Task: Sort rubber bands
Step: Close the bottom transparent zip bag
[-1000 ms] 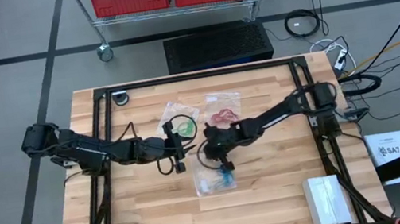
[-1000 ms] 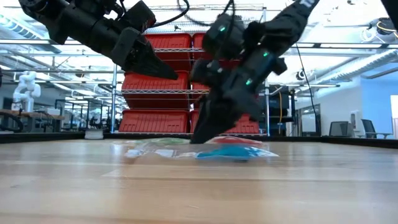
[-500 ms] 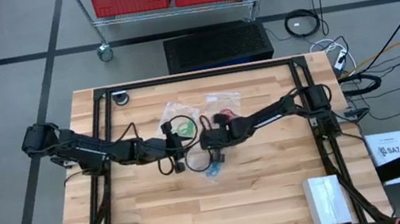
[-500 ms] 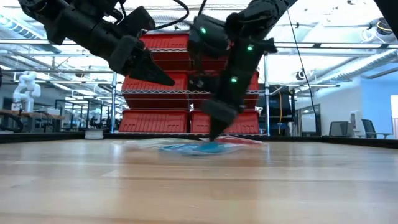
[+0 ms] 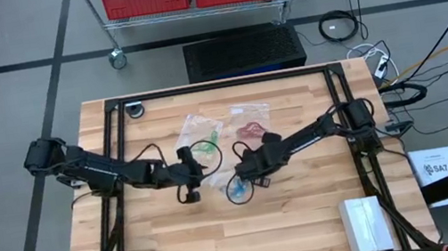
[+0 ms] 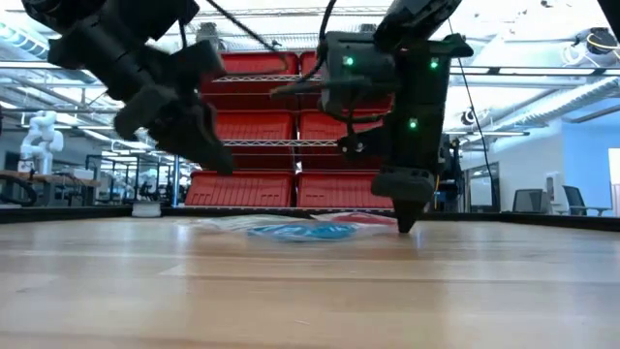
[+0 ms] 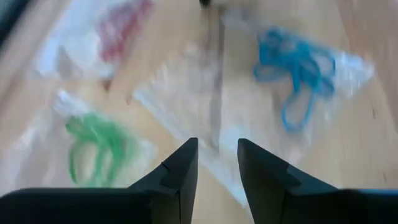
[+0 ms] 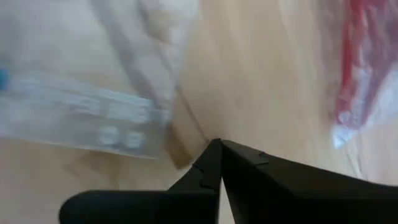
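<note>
**Shut tip beside the blue bag: snag and scatter risk**

Right gripper (image 6: 406, 225): closed to a single point, nothing visibly pinched, tip down at or touching the bench (image 5: 310, 211) near its middle. Just beside it, the blue rubber bands (image 5: 237, 194), lying inside a clear bag (image 7: 186, 106) flat on the wood.

Left gripper (image 7: 216, 149): partly open, empty, hanging above the bench and looking down over the bags.

Green rubber bands (image 5: 204, 144) and red rubber bands (image 5: 251, 128): each in a separate bag, side by side, closer to the far edge than the blue ones and apart from both grippers.

Likely trouble from here:

- Dragging the shut tip sideways – probably snags the thin plastic and slides the whole blue bag, or shoves it onto the red one.
- Pressing down harder – likely scrapes the wood and pins only film, no band.
- Lowering the left gripper with the bag mouth unseen – could crumple the plastic and hide the loops.
- Closing on one loop among a tangle – may lift several at once and drop some loose on the bench, mixing colours.

Cannot tell whether any bag's zip is open.
</note>
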